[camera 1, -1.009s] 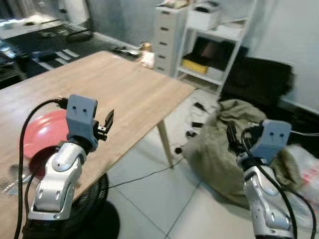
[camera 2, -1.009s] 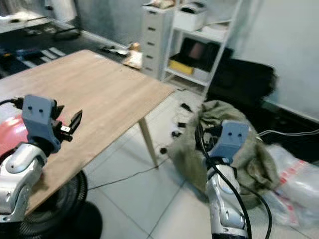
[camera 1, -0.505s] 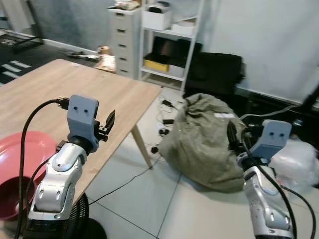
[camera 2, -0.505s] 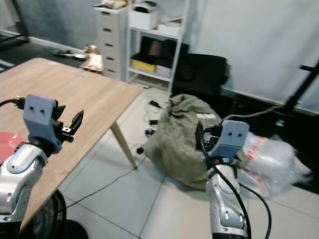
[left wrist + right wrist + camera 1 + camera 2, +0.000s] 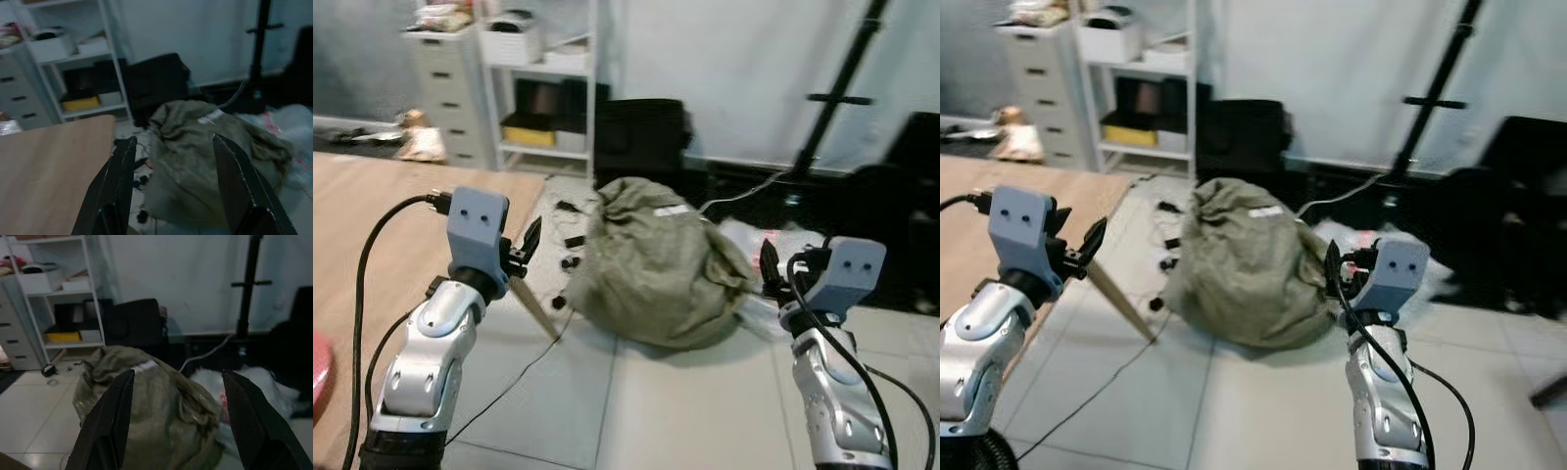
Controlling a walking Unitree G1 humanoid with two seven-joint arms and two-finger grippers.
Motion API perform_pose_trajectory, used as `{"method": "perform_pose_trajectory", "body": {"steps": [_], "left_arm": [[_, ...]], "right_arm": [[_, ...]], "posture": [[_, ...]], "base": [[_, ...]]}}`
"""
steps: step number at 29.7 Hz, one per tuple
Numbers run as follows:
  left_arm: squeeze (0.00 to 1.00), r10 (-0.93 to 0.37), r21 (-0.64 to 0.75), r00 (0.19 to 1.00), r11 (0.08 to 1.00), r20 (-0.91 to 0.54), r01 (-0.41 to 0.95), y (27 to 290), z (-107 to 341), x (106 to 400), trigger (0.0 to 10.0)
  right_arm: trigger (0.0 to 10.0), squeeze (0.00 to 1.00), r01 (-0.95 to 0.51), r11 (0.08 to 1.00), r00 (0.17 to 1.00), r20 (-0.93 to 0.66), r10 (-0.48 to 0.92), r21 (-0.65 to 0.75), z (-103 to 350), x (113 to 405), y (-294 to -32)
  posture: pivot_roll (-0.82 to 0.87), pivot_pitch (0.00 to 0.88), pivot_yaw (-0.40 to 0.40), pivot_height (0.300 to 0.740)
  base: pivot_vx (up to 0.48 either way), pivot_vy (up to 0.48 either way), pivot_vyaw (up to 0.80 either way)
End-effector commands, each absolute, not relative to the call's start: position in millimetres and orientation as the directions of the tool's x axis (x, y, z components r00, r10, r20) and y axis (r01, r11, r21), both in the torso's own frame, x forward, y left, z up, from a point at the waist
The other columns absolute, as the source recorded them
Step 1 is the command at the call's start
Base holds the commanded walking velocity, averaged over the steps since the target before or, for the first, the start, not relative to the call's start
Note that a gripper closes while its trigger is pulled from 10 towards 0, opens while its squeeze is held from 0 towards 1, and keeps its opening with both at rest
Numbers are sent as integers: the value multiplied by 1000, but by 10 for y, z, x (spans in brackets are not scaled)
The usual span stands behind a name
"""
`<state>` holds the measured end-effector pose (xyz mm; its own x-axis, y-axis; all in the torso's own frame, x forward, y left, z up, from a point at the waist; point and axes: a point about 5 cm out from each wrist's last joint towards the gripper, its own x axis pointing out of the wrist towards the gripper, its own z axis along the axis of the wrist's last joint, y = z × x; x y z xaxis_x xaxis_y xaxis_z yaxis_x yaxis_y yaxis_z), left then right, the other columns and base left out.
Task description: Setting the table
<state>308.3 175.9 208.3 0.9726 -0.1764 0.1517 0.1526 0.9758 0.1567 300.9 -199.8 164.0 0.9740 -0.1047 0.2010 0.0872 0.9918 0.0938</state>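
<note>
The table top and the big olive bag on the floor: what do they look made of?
The table top looks like light wood or a wood-look laminate, matt, with faint lengthwise grain; which of the two cannot be told. The olive bag looks like coarse woven cloth, perhaps canvas: it slumps in soft, dull, creased folds.

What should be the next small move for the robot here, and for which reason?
Probably keep turning right, away from the wooden table. Both the left gripper and the right gripper are open and hold nothing, and the head views face the olive cloth sack on the floor, with the red plate barely visible at the table's edge. Nothing to set lies ahead.
</note>
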Motion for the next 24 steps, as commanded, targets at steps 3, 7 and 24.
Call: {"method": "perform_pose_trajectory", "body": {"steps": [3,7,24], "left_arm": [[0,-181,153,974,975,135,159,1756,2038,3080,10000],[0,-182,153,974,975,134,161,1756,2037,3080,10000],[0,-195,153,973,973,123,176,1736,2025,3084,10000]], "right_arm": [[10000,0,93,992,975,195,-108,86,1627,3004,-2006],[10000,0,93,992,975,195,-108,85,1627,3003,-2005],[10000,0,99,991,974,194,-114,85,1621,2998,-2013]], "posture": [[-6,0,79,740],[-6,0,80,740],[-8,0,83,740]], "base": [[0,0,-800],[0,0,-800],[0,0,-800]]}}
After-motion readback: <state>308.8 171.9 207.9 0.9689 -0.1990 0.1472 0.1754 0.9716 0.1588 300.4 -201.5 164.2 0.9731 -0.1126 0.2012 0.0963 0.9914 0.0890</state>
